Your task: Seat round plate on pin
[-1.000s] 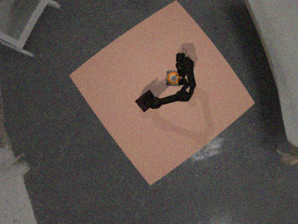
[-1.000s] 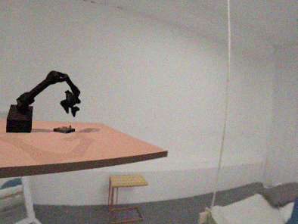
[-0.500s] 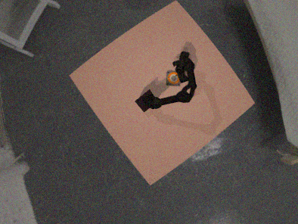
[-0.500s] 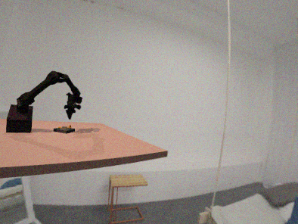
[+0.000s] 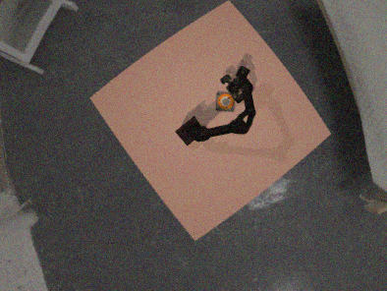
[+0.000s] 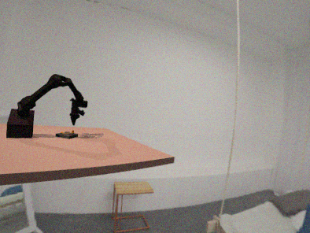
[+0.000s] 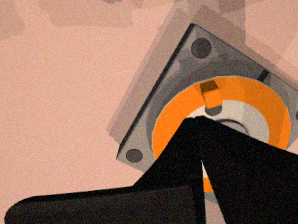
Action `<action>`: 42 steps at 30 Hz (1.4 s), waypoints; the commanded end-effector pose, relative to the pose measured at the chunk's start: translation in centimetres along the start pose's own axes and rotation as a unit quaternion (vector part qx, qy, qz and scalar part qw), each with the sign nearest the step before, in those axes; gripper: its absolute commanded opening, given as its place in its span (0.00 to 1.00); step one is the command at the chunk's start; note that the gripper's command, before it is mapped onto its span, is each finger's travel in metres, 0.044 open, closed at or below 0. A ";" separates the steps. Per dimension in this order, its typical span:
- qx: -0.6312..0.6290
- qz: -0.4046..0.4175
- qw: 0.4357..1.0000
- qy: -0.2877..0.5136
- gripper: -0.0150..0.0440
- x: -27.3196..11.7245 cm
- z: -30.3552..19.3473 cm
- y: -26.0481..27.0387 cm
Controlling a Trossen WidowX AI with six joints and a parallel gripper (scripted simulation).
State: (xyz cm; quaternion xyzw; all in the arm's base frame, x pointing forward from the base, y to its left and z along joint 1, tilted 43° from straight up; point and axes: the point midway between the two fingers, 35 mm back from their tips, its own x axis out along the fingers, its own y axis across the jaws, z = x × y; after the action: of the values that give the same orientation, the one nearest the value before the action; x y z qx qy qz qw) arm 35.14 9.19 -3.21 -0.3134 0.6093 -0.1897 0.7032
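The round plate (image 5: 220,104) (image 6: 72,132) (image 7: 240,89) has an orange rim and a pale centre. It sits on the square grey base (image 6: 68,136) (image 7: 185,67). In the wrist view the orange tab (image 7: 213,98) stands at the plate's upper part, with a dark round hole (image 7: 213,109) just beside it. The small pin does not show, and the post is mostly hidden behind the fingers. How far the plate tilts is hard to tell. My gripper (image 6: 73,124) (image 7: 194,126) is shut and empty, pointing down above the plate; in the exterior view a gap shows below its tips.
The base stands on the pink table top (image 5: 162,162) (image 6: 130,149), with dark round marks at its corners and a short dark mark (image 7: 263,75) near one edge. The arm's mount (image 5: 188,132) (image 6: 20,125) stands to the left of the base in the top and exterior views.
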 end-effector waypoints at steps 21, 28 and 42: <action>-0.004 0.000 1.000 0.003 0.25 4.6 0.4 -1.6; -0.004 0.000 1.000 0.004 0.25 4.6 0.4 -2.4; -0.004 -0.001 1.000 0.004 0.25 4.5 0.1 -3.9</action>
State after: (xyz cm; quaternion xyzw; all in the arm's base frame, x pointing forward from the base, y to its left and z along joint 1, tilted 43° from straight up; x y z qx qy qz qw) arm 36.72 3.85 -3.96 -0.3139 0.6108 -0.1875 0.7023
